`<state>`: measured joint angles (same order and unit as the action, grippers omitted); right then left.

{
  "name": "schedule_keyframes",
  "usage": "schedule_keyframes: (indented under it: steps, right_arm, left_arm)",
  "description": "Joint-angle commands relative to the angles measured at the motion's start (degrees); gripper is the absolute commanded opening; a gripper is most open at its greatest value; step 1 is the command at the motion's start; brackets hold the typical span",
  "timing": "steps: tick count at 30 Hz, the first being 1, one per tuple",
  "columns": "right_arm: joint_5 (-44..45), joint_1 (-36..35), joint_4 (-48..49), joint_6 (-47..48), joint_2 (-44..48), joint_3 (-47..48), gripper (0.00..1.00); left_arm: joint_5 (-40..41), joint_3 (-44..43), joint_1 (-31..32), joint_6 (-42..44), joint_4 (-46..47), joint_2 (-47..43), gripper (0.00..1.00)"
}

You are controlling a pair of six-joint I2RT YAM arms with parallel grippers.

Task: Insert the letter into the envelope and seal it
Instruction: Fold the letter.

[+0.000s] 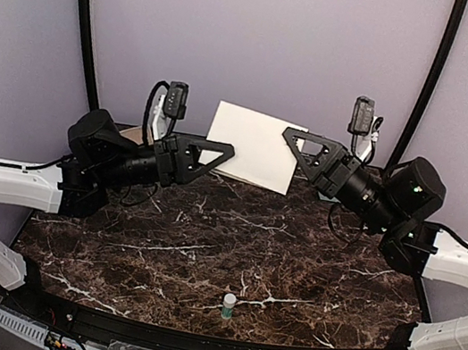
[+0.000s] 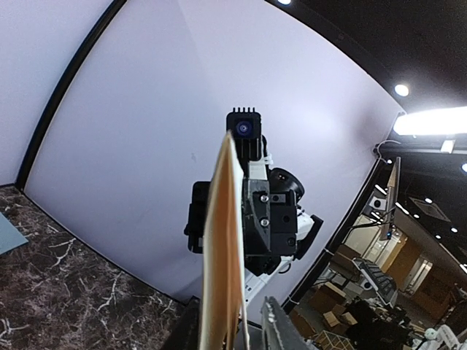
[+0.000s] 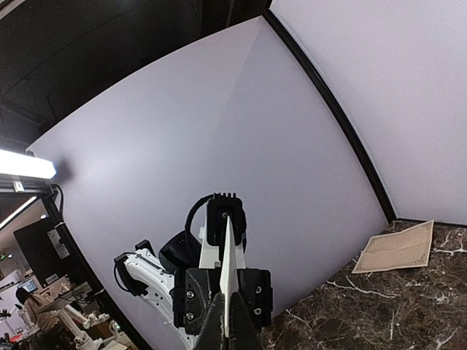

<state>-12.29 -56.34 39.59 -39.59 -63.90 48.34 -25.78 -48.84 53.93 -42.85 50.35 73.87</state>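
Letter (image 1: 252, 147) held aloft, judging by its cream face, mid-handover; right jaws pinch one end, left jaws stand part-spread around the other; envelope (image 2: 7, 237) seemingly lies on the surface (image 1: 202, 251) behind; next, left must clamp firmly.

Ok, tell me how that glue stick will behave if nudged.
The glue stick stands upright on a narrow base, so a nudge would probably tip it. It looks round, so it may then roll across the smooth table. Small, so likely light.
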Motion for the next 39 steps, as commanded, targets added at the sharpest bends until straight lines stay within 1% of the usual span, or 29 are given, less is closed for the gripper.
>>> schedule_keyframes:
  steps: [1, 2, 3, 4, 5, 6, 8, 10, 11, 12, 13, 14, 16, 18, 19, 20, 22, 23, 24, 26, 28, 29, 31, 34, 39]
  right_arm:
    - [1.66, -0.48, 1.85, 0.15, 0.63, -0.4, 0.0]
    - [1.78, -0.47, 1.4, 0.34, 0.63, -0.25, 0.0]
    - [1.75, -0.5, 0.81, 0.55, 0.54, -0.06, 0.0]
    - [2.19, -0.53, 0.01, 0.57, 0.54, 0.19, 0.0]
    - [3.07, -0.53, -1.3, 0.48, 0.64, 0.37, 0.0]
    - [3.89, -0.4, -2.74, 0.43, 0.81, 0.58, 0.03]
    - [4.44, -0.15, -5.6, 0.62, 1.36, 0.79, 0.21]
    - [4.98, 0.49, -9.95, 0.97, 2.26, 0.9, 0.47]
    - [5.71, 0.93, -12.87, 1.15, 2.83, 1.21, 0.57]
    - [6.68, 1.4, -16.04, 1.53, 3.38, 1.54, 0.65]
    - [7.64, 1.95, -19.75, 1.81, 3.82, 1.91, 0.7]
    - [8.24, 2.74, -23.08, 2.45, 4.21, 2.41, 0.76]
    - [6.64, 4.68, -29.79, 4.06, 4.36, 3.7, 0.86]
    - [4.05, 6.34, -37.01, 6.5, 3.74, 5.99, 0.91]
    - [2.72, 6.9, -40.09, 7.9, 3.11, 7.81, 0.93]
    - [2.32, 7.09, -43.71, 9.24, 2.6, 9.3, 0.94]
    - [2.46, 7.24, -48.62, 11.06, 1.99, 11.39, 0.95]
    - [1.41, 7.17, -49.84, 11.97, 2.07, 11.98, 0.95]
    - [-0.33, 7.2, -50.36, 12.84, 2.32, 12.36, 0.95]
    - [-5.89, 7.13, -50.42, 14.32, 2.46, 12.97, 0.92]
    - [-10.88, 7.05, -51.23, 15.28, 1.69, 14.07, 0.86]
    - [-11.32, 6.85, -51.98, 15.26, 1.41, 14.54, 0.85]
    - [-12.05, 6.29, -51.61, 15.14, 1.38, 14.36, 0.85]
    - [-15.53, 5.38, -50.94, 14.76, 0.67, 13.89, 0.85]
    - [-18.63, 2.24, -52.11, 14.09, -1.94, 14.07, 0.81]
  left_arm:
    - [0.18, -1.32, 0.32, 0.38, 1.78, -0.98, 0.2]
    - [0.18, -1.16, 0.32, 0.39, 1.66, -1.04, 0.12]
    - [0.23, -1.12, 0.31, 0.62, 1.37, -1.19, 0.09]
    - [0.39, -1.03, 0.32, 0.77, 1.04, -1.32, 0.04]
    - [0.82, -0.97, 0.3, 1.17, 0.01, -1.68, 0.01]
    - [1.3, -0.5, 0.3, 1.4, -0.56, -2.0, 0.0]
    - [3.12, 1.13, 0.32, 1.92, -1.96, -3.77, 0.0]
    - [4.73, 2.39, 0.31, 2.87, -5.1, -5.36, 0.0]
    - [5.2, 2.4, 0.28, 4.01, -9.24, -5.86, 0.0]
    - [5.25, 2.24, 0.24, 5.43, -11.6, -6.68, 0.0]
    - [4.83, 1.79, 0.28, 6.21, -15.74, -7.05, 0.0]
    - [4.41, 1.54, 0.29, 7.7, -17.88, -7.59, 0.0]
    - [2.39, 0.48, 0.13, 10.18, -25.9, -8.0, 0.0]
    - [0.25, -1.36, 0.05, 13.3, -30.85, -7.73, 0.0]
    - [-0.73, -2.91, -0.03, 14.45, -36.33, -7.49, 0.0]
    - [-1.45, -3.75, -0.04, 16.94, -41.26, -6.93, 0.0]
    - [-5.33, -5.91, -0.02, 20.35, -47.53, -5.8, 0.0]
    - [-6.52, -7.06, -0.04, 21.41, -48.76, -5.1, 0.0]
    - [-8.53, -7.54, -0.03, 22.92, -51.91, -4.77, 0.0]
    - [-11.35, -8.54, -0.03, 24.65, -54.54, -3.96, 0.0]
    - [-13.9, -9.41, -0.01, 25.79, -55.93, -3.34, 0.0]
    - [-14.67, -9.6, -0.03, 26.1, -56.26, -2.84, 0.0]
    - [-16.53, -10.31, 0.01, 26.91, -56.99, -2.04, 0.0]
    - [-18.46, -11.46, -0.01, 27.16, -57.38, -1.11, 0.0]
    - [-19.31, -12.64, -0.03, 27.82, -57.81, -0.43, 0.0]
